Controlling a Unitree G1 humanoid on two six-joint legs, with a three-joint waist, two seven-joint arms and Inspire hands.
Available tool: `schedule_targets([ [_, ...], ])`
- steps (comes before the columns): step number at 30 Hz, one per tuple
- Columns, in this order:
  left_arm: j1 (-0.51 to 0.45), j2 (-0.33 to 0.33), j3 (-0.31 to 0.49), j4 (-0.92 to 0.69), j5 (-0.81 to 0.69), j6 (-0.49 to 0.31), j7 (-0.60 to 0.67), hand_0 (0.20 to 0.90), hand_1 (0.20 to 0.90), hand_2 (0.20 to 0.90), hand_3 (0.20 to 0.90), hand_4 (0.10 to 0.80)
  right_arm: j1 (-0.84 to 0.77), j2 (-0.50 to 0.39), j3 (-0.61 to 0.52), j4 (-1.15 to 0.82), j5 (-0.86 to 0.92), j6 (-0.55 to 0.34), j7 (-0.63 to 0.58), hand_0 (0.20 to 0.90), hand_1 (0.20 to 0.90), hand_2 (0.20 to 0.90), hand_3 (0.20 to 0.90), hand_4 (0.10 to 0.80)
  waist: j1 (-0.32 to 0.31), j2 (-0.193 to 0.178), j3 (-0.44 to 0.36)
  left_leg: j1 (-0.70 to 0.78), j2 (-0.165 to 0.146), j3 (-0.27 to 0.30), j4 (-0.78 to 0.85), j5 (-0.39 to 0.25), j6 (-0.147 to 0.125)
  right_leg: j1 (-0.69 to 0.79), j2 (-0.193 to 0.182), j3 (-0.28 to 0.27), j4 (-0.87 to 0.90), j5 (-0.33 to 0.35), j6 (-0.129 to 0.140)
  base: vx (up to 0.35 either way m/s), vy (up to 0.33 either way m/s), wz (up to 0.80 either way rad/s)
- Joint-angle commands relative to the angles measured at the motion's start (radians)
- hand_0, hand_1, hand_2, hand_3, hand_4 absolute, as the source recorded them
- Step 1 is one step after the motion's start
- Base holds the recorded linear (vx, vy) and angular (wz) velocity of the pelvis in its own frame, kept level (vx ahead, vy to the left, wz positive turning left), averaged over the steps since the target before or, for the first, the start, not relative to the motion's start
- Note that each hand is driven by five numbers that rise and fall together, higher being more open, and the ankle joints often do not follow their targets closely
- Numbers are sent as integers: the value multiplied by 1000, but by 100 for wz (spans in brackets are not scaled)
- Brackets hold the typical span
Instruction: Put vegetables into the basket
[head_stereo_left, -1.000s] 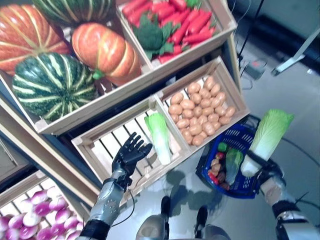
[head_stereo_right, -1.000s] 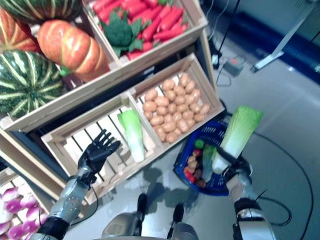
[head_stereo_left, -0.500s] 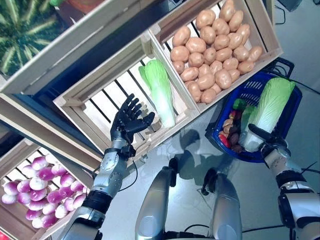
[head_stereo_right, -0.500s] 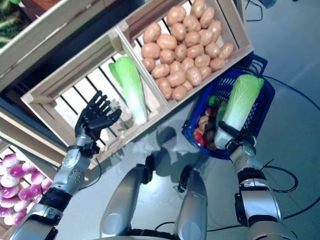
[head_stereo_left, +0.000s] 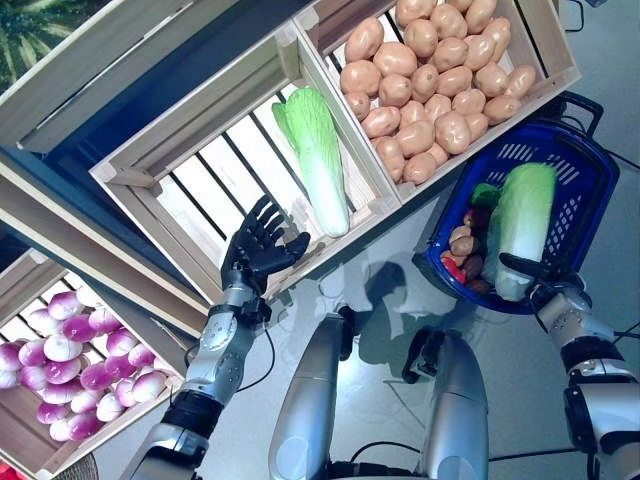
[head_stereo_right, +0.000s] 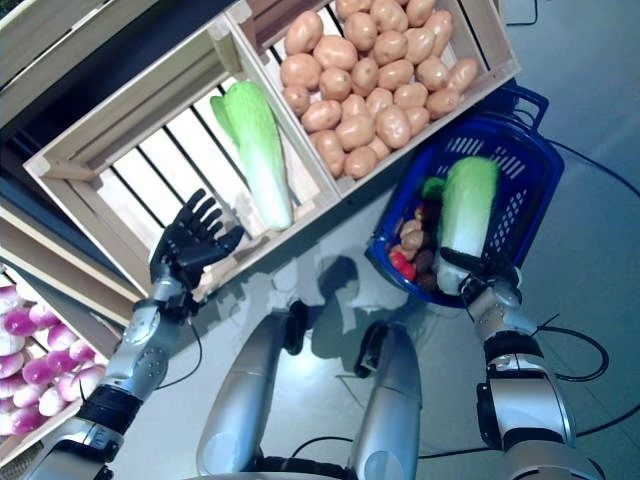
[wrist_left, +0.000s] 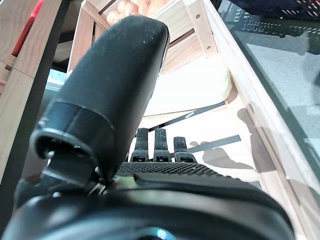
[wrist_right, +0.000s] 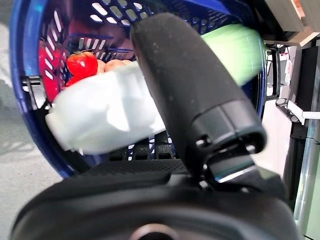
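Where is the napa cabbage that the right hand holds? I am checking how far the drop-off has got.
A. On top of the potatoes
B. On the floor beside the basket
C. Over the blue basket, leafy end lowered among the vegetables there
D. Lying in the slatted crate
C: the right hand grips the white base of the napa cabbage, which lies across the blue basket above the small vegetables inside.

Both head eyes look down on crates (head_stereo_left: 250, 150) and basket (head_stereo_left: 580, 190); wrist cameras sit close behind their hands.
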Motion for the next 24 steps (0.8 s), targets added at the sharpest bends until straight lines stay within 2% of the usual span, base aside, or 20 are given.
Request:
schedule_targets([
  [1, -1, 55, 13, -156, 30, -123, -15, 900, 900, 900, 900, 800, -45, -98, 36, -41, -33, -45, -12, 900, 900, 900, 900, 800, 9, 3, -28, 100, -23, 41, -4, -86, 71, 95, 10, -25, -68, 95, -55, 0, 0, 0],
  [11, 6, 73, 9, -157, 40, -127, -28, 900, 900, 900, 900, 800, -20, -82, 28, -65, -39, -75, -5, 900, 900, 900, 900, 800, 12, -3, -17, 166, -17, 42, -105, -42, 70, 158, 22, -35, -161, 141, -42, 23, 6, 1],
  [14, -2, 85, 3, -157, 147, -132, 23, 900, 900, 900, 900, 800, -9, -75, 36, -66, -34, -75, 6, 900, 900, 900, 900, 800, 11, -6, -17, 193, -16, 41, -150, -26, 68, 180, 35, -30, -204, 157, -35, 47, -3, -2],
  [15, -9, 100, 2, -154, 238, -145, 74, 900, 900, 900, 900, 800, -1, -73, 38, -64, -30, -83, 17, 900, 900, 900, 900, 800, 10, -8, -19, 202, -16, 41, -167, -18, 68, 188, 39, -30, -222, 163, -33, 53, -13, -1],
  [17, -42, 159, -9, -145, 500, -132, 221, 900, 900, 900, 900, 800, 8, -73, 45, -62, -27, -88, 30, 900, 900, 900, 900, 800, 6, -10, -20, 216, -13, 40, -195, -3, 64, 202, 46, -30, -252, 177, -30, 52, -12, 0],
  [18, -52, 172, -12, -143, 525, -120, 240, 900, 900, 900, 900, 800, 7, -74, 48, -60, -28, -88, 33, 900, 900, 900, 900, 800, 5, -10, -21, 218, -12, 40, -200, 0, 63, 204, 47, -29, -257, 178, -29, 44, 1, -2],
  [20, -121, 260, -10, -110, 638, -34, 324, 900, 900, 900, 900, 800, 6, -82, 62, -48, -34, -90, 57, 900, 900, 900, 900, 800, -4, -12, -25, 230, -9, 43, -229, 17, 57, 214, 58, -23, -287, 190, -25, 48, 11, -8],
  [24, -245, 407, -35, 10, 901, 73, 399, 900, 900, 900, 900, 800, 11, -102, 87, -20, -57, -105, 112, 900, 900, 900, 900, 800, -29, -12, -29, 252, 1, 56, -278, 42, 44, 221, 77, 0, -333, 208, -20, 46, 45, -18],
])
